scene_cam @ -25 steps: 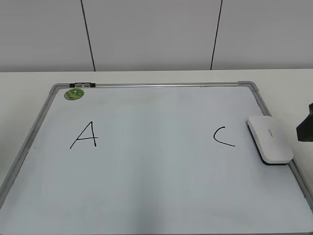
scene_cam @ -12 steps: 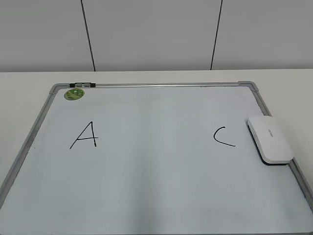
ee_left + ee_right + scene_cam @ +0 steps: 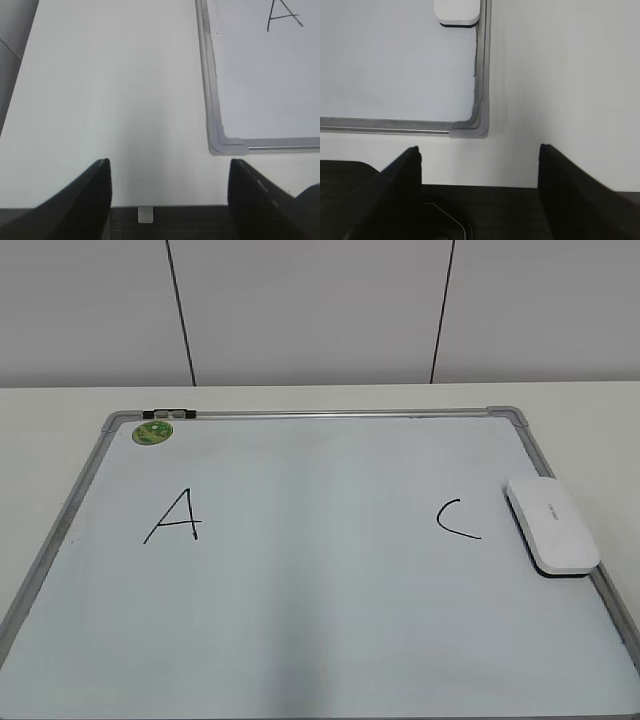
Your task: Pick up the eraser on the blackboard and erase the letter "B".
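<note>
The white eraser (image 3: 552,525) lies flat on the right edge of the whiteboard (image 3: 320,640), just right of a black "C" (image 3: 457,519); its near end also shows in the right wrist view (image 3: 456,11). A black "A" (image 3: 174,517) is on the left. No letter "B" shows between them; the board there is bare. Neither gripper appears in the exterior view. My left gripper (image 3: 169,172) is open and empty over the table near the board's front left corner (image 3: 222,142). My right gripper (image 3: 480,160) is open and empty near the front right corner (image 3: 475,127).
A green round magnet (image 3: 153,431) sits at the board's back left corner. The board lies on a white table (image 3: 590,405) with a grey wall behind. The table's dark front edge (image 3: 170,220) runs under both grippers.
A dark part of the right arm at the right edge, beside the eraser, has drawn back out of the exterior view. The eraser and board have not moved.
</note>
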Controlling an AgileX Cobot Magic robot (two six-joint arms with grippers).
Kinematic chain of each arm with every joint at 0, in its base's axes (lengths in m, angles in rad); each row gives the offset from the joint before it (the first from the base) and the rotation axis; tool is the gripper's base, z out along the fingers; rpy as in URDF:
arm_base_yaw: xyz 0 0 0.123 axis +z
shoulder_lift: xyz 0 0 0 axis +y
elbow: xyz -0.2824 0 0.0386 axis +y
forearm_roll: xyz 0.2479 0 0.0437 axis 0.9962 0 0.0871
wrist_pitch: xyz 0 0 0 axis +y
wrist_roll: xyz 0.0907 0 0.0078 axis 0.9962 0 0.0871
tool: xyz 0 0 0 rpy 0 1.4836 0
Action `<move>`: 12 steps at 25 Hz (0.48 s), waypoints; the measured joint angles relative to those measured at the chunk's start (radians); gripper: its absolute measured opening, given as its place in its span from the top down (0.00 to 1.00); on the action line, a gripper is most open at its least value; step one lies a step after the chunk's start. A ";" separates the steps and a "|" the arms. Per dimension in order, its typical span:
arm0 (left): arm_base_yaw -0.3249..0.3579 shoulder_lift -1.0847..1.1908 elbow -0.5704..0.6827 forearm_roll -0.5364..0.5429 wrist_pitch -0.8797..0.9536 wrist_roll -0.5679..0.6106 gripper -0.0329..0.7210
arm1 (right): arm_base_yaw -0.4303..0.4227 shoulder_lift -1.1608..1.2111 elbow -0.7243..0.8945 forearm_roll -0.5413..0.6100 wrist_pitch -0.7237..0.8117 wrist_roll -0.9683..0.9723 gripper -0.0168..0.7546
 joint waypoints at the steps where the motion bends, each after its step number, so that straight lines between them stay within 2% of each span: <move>1: 0.000 -0.012 -0.002 0.007 0.011 0.000 0.23 | 0.000 0.000 0.007 -0.008 0.000 0.000 0.28; 5: 0.000 -0.050 -0.002 0.016 0.025 0.000 0.23 | 0.000 -0.002 0.042 -0.049 0.000 -0.011 0.28; 12: 0.000 -0.061 -0.006 0.018 0.041 0.000 0.23 | 0.000 -0.002 0.044 -0.050 -0.002 -0.022 0.28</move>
